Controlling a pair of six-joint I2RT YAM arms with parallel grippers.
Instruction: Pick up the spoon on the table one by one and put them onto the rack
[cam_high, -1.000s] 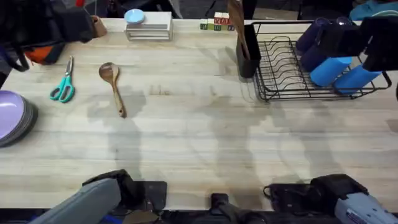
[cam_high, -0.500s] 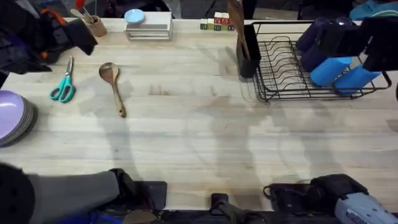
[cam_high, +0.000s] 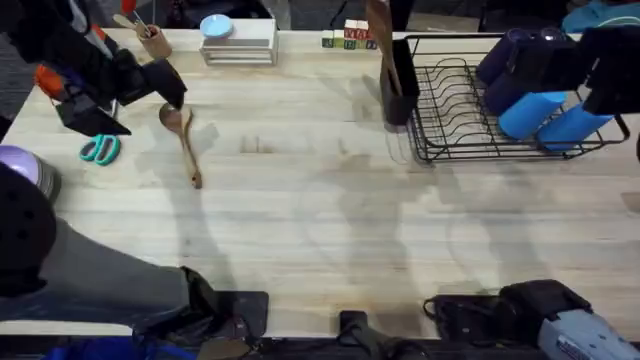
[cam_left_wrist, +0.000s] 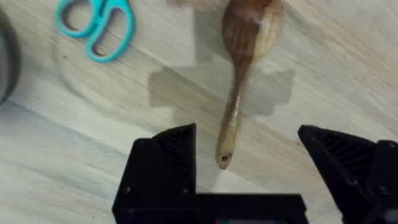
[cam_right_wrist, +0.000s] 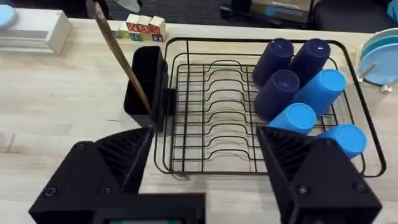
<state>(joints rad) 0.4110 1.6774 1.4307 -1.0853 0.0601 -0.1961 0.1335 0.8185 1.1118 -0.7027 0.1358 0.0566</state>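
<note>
We look down on a pale plank desk (cam_high: 330, 215) whose middle and near half lie bare. Near the far left corner, a brown spoon (cam_high: 183, 140) lies flat, its bowl toward the far edge, with teal scissors (cam_high: 98, 149) just beside it and a purple plate (cam_high: 25, 165) at the left edge. Our left gripper (cam_left_wrist: 249, 165) hangs over the spoon's handle end, fingers apart and not touching it. At the far right stands the rack (cam_high: 500, 110), holding blue cups (cam_right_wrist: 305, 93); a second spoon (cam_right_wrist: 121, 53) leans in its black utensil holder (cam_right_wrist: 144, 84). Our right gripper (cam_right_wrist: 199, 168) faces the rack from the near side, its fingers spread wide.
</note>
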